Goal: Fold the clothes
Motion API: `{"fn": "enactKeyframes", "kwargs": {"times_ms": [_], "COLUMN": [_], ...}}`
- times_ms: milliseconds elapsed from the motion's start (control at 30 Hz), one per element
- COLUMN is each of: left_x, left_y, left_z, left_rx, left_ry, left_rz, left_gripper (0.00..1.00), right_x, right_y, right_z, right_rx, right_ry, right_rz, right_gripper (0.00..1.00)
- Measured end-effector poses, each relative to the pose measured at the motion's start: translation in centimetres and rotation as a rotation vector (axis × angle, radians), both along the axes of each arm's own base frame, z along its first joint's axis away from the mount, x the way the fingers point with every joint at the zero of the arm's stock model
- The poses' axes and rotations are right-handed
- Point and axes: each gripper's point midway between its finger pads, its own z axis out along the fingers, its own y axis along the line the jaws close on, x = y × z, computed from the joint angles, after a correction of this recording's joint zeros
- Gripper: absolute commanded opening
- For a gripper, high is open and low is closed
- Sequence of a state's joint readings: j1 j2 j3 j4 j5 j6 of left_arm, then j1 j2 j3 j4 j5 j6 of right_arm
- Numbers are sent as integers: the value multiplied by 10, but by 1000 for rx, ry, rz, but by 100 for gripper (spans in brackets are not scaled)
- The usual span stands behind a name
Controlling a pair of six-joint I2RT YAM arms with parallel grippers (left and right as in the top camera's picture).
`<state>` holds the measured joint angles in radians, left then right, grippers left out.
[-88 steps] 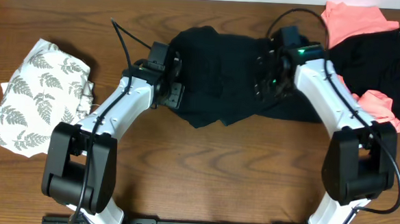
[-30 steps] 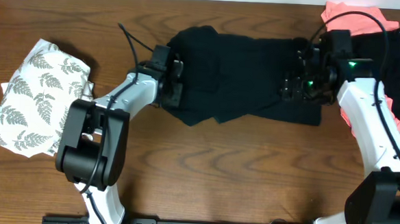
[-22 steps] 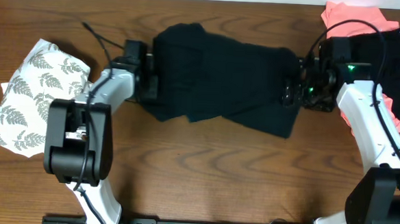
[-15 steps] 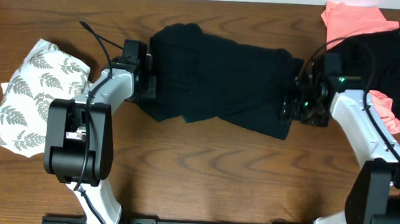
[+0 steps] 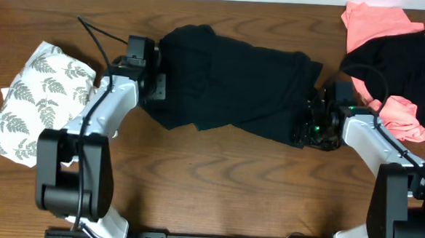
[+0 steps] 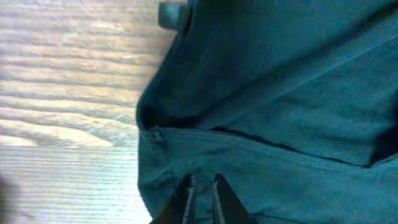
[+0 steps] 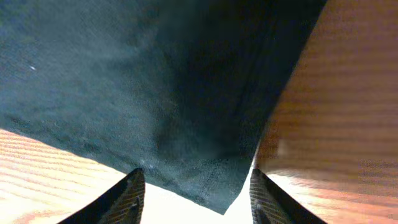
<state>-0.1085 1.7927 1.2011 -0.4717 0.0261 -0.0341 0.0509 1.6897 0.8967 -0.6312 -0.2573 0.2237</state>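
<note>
A black T-shirt [image 5: 236, 80] lies spread across the middle of the table. My left gripper [image 5: 158, 87] is at its left edge. In the left wrist view the left gripper [image 6: 203, 182] is all but shut, with nothing in its narrow gap. My right gripper [image 5: 306, 131] is at the shirt's lower right corner. The right wrist view shows the right gripper [image 7: 196, 186] open, its fingers either side of that corner [image 7: 211, 180], not touching it.
A white fern-print garment [image 5: 42, 103] lies folded at the far left. At the far right a pile holds a coral-pink top [image 5: 378, 22], another black garment [image 5: 412, 64] and more coral fabric [image 5: 402, 114]. Bare wooden table [image 5: 216, 185] runs along the front.
The left gripper has pulled the black T-shirt leftward and stretched it out. The right gripper has let go, moved down from the shirt's right edge to its lower right corner, and its jaws have narrowed.
</note>
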Motion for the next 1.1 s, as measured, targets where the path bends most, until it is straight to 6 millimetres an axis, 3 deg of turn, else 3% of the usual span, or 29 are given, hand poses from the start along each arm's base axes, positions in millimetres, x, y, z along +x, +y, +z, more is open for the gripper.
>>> {"fn": "enactKeyframes", "kwargs": {"times_ms": [100,167,333,500,600,833,900,967,1100], "left_x": [-1,-3,-4,-5,-6,-8,-8,-8,-12], "left_y": [0,0,-1,-3,-3,-3,-3,-3,-3], "left_z": [1,0,0,0,-1,-2,-2,-2,-4], "left_rx": [1,2,2,2,3,4,4,5,6], "left_ry": [3,11,14,17,23,28,28,32,50], "left_rz": [0,0,-4,-8,-10,-10,-10,-10,-11], "left_gripper": [12,12,12,12,12,12,12,13,16], "right_x": [-5,-2,3,-1,0,33,39,39,35], "right_y": [1,3,4,4,8,1,-6,-12,-22], "right_z": [-5,-6,-7,5,31,143,167,174,166], "right_rx": [12,19,27,28,40,-23,-65,-101,-163], "right_ry": [9,-4,-33,12,16,-274,-350,-371,-334], "right_rz": [-11,-15,-24,-9,40,112,109,107,111], "right_gripper": [37,23,1,1,1,1,1,1,1]}}
